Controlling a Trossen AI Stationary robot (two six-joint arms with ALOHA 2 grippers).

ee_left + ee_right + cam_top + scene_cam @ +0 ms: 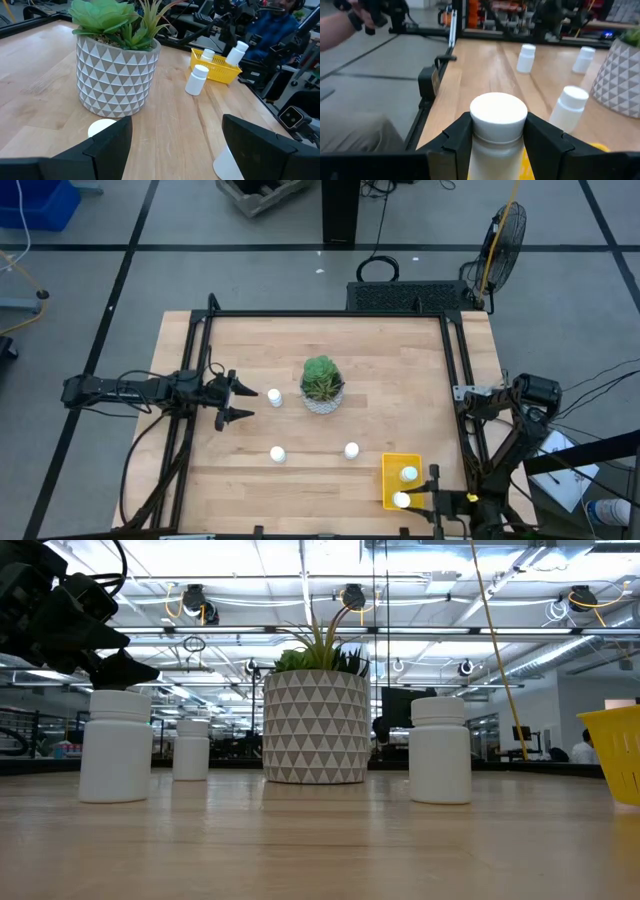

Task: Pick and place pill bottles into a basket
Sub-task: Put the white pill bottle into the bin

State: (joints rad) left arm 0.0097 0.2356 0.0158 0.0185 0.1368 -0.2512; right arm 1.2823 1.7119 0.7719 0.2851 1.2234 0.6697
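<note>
Currently the right gripper (496, 142) pinches a small white cylindrical pill bottle (498, 131) between its dark fingers, caught just under the white cap, and holds it over the small bright yellow rectangular plastic basket (391, 479) at about five o'clock on the pale wooden table (380, 360), close to the near edge and the black frame rail on the right. One white bottle (409, 474) already stands inside the basket, with the held one at its near end. At nine o'clock the left gripper (238, 402) hovers with its jaws spread wide, just beside a third white bottle (274, 395), which stands next to the white pot with grey triangle pattern and green plant (322, 385) at the centre. Two more white bottles (278, 453) (351, 450) stand apart at six o'clock, with bare wood around them. No label or writing can be read on any bottle. A person's arm (340, 22) shows beyond the table in the right wrist view.
</note>
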